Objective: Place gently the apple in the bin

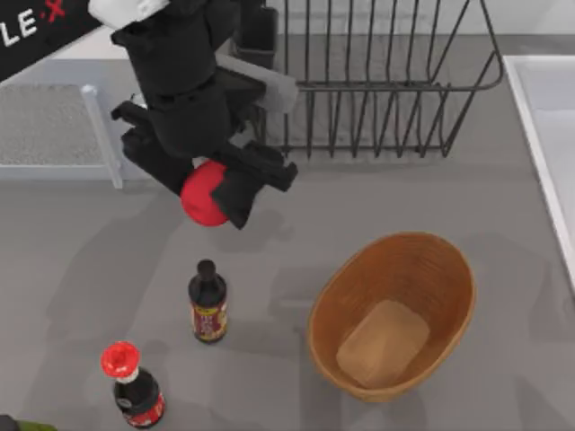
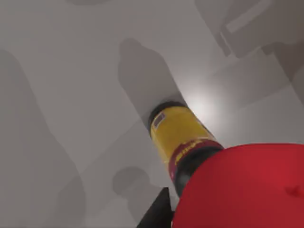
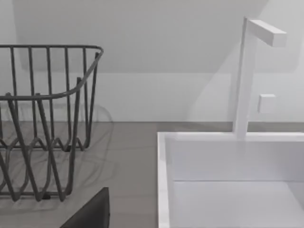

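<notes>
Now left pincer [image 1: 218, 190] pinching apple [image 1: 202, 196] above table, well left of bin [image 1: 449, 269].

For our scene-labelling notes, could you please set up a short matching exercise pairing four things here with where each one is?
Things:
1. apple
2. bin
3. red-capped bottle
4. dish rack

Places:
A. far edge of the table, beside the sink
B. held in the left gripper above the table
C. table's right half, standing empty
D. table's near left corner

Pairs: 1-B, 2-C, 3-D, 4-A
</notes>
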Controlling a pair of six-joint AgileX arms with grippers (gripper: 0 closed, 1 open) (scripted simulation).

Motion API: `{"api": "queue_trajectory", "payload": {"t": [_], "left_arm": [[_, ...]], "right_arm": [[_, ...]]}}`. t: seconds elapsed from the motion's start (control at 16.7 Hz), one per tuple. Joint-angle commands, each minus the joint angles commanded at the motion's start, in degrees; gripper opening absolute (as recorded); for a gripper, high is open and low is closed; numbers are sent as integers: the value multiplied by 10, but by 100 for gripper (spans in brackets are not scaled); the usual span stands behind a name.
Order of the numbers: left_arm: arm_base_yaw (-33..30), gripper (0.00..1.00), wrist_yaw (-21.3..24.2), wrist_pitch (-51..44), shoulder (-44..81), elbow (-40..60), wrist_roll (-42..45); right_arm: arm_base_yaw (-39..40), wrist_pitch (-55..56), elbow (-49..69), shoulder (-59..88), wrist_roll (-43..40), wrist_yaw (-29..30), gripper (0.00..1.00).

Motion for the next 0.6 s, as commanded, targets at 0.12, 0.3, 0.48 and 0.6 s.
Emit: {"api": "queue_trajectory", "payload": {"t": [0.12,0.3,0.48,0.6], "left_arm": [[-57,0,-6,4,17,35,-122],[-130,0,-20,11,42,86,-295],[-184,0,-31,12,66,127,-440],[-208,0,-34,9,81,146,-511]], "right_arm": [[0,0,0,0,0,0,100],[0,0,0,0,0,0,100],[0,0,0,0,0,0,100],[0,0,0,0,0,0,100]]}}
